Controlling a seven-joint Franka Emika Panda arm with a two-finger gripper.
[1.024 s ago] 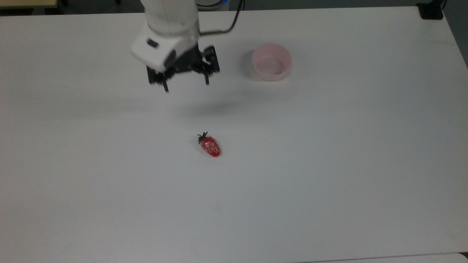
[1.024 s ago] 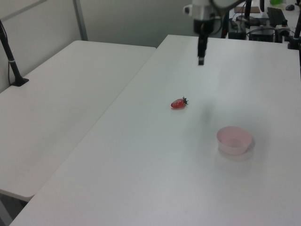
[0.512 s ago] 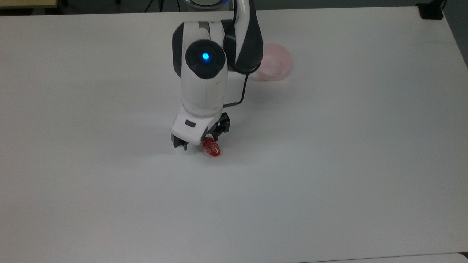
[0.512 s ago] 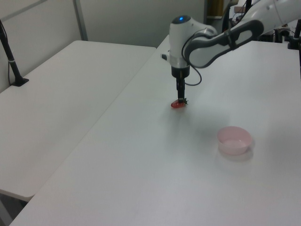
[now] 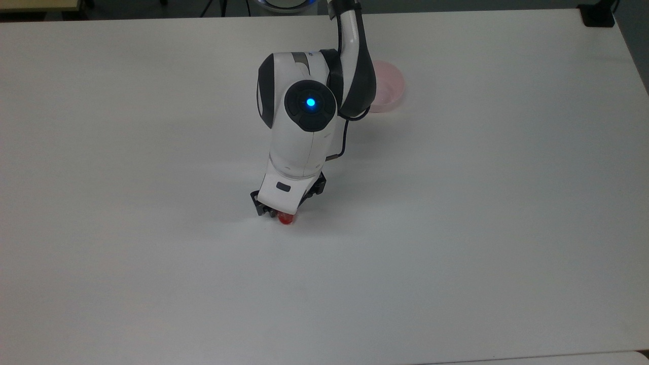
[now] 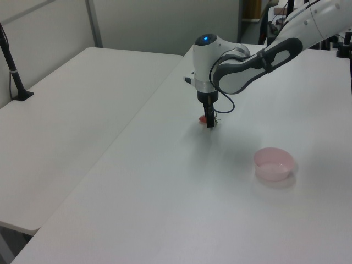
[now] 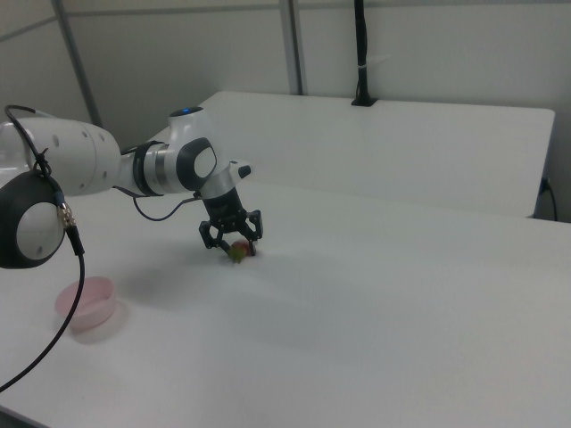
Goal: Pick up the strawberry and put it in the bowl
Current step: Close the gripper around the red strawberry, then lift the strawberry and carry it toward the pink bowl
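Top view, left to right. Item one: table (image 5: 101, 253), flat matte white top, rectangular, its far and near edges both in frame.

Item two: arm (image 5: 299, 137), smooth white plastic shells with dark grey joint bands, a round dark cap with a lit blue dot, and a thin black cable looping off its right side. It reaches in from the table's far edge toward the table's middle.

Item three: gripper (image 5: 284, 212), black, angular, pointing down at the tabletop. Its two fingers stand apart on either side of the strawberry (image 5: 286, 219); in the right view the gripper (image 7: 233, 251) straddles the strawberry (image 7: 237, 252) with gaps visible, so the jaws are spread and not yet pressed on it.

Item four: strawberry, small, glossy red, mostly hidden under the gripper body, lying on the table near its middle. In the left view a red sliver of the strawberry (image 6: 202, 117) shows beside the gripper (image 6: 209, 122).

Item five: bowl (image 5: 388, 94), round, pale pink, translucent, low straight wall, partly covered by the arm, standing toward the table's far edge and well apart from the strawberry.

Room, left view: a second white table (image 6: 66, 121) abuts on the left view's left, a black post (image 6: 11, 66) clamped at its edge; pale partition walls stand behind.
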